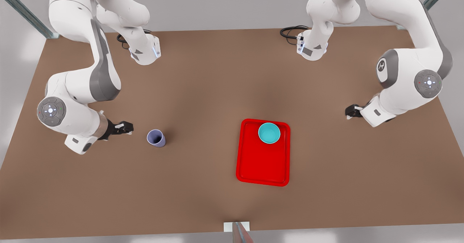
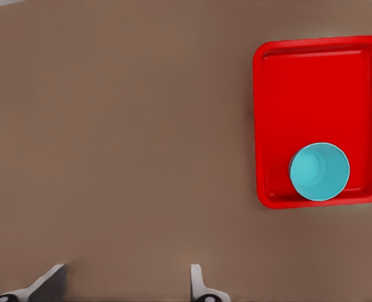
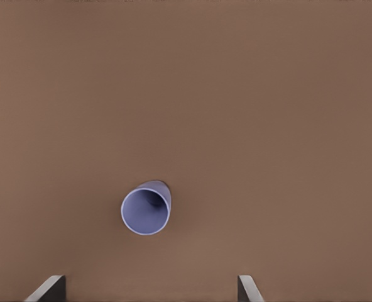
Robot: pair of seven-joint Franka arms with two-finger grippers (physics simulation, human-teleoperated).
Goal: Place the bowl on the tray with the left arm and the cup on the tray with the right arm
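The bowl (image 1: 269, 133) is being carried by the tray (image 1: 262, 163), seated upright at the middle of one short end of it, close to the rim on one side. The left gripper (image 1: 350, 111), at the front view's right, is being held high over the brown bench (image 1: 203, 90), well apart from the tray, with nothing between its fingers. In the left wrist view two pale fingertips (image 2: 198, 283) are being shown spread wide over bare bench, released, with the tray (image 2: 311, 82) and the bowl (image 2: 319, 171) lying ahead of them and off to one side.

The cup (image 1: 156, 138) is being left upright on the bench, well apart from the tray. The right gripper (image 1: 125, 127), at the front view's left, is being held well above the cup, not touching it. From the front view alone the spread of its fingers cannot be judged; in the right wrist view the fingertips (image 3: 249, 289) are being seen set wide apart, released, with the cup (image 3: 146, 208) ahead of them, about midway between the two, its open mouth and hollow inside being shown from above.
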